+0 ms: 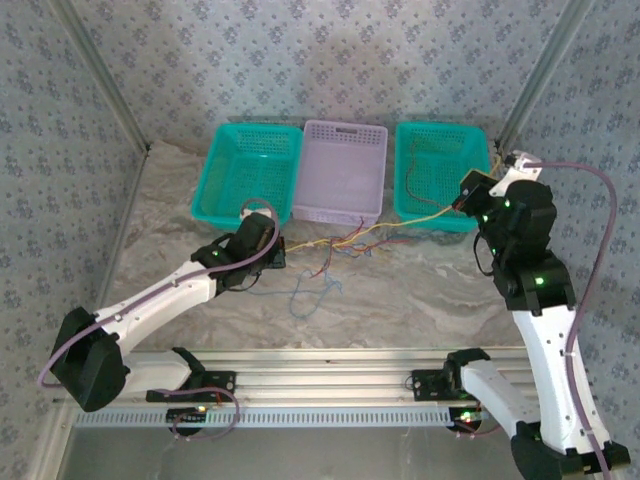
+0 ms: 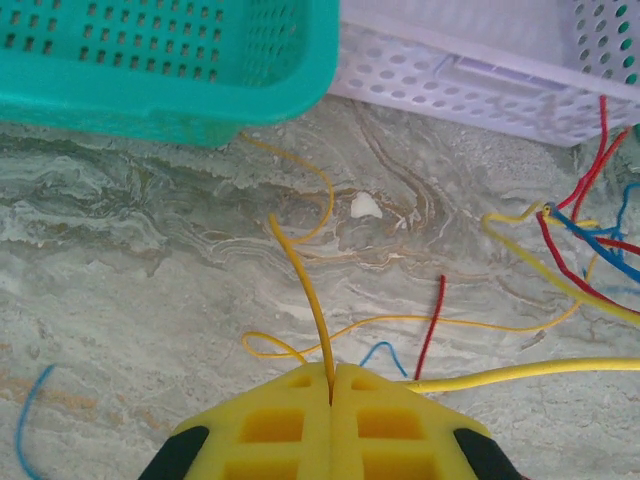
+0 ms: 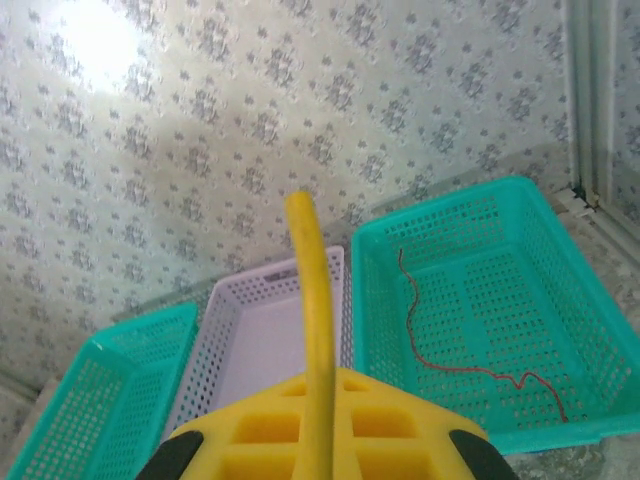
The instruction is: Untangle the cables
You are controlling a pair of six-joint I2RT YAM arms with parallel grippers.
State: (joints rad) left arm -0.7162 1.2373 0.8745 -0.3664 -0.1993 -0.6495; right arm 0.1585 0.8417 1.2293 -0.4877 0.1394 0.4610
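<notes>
We find the left gripper low over the marble table, clamped on a yellow cable; the right gripper is raised, pinching a yellow cable as well; the tangle of cables lies on the table just before the lilac basket; one red strand rests inside the right teal basket.

Walls: pale wallpaper, small grey floral print. Tabletop: grey-beige marble pattern. Corner posts: bare metal. Near edge: aluminium rail. Bright light patch on wall.
</notes>
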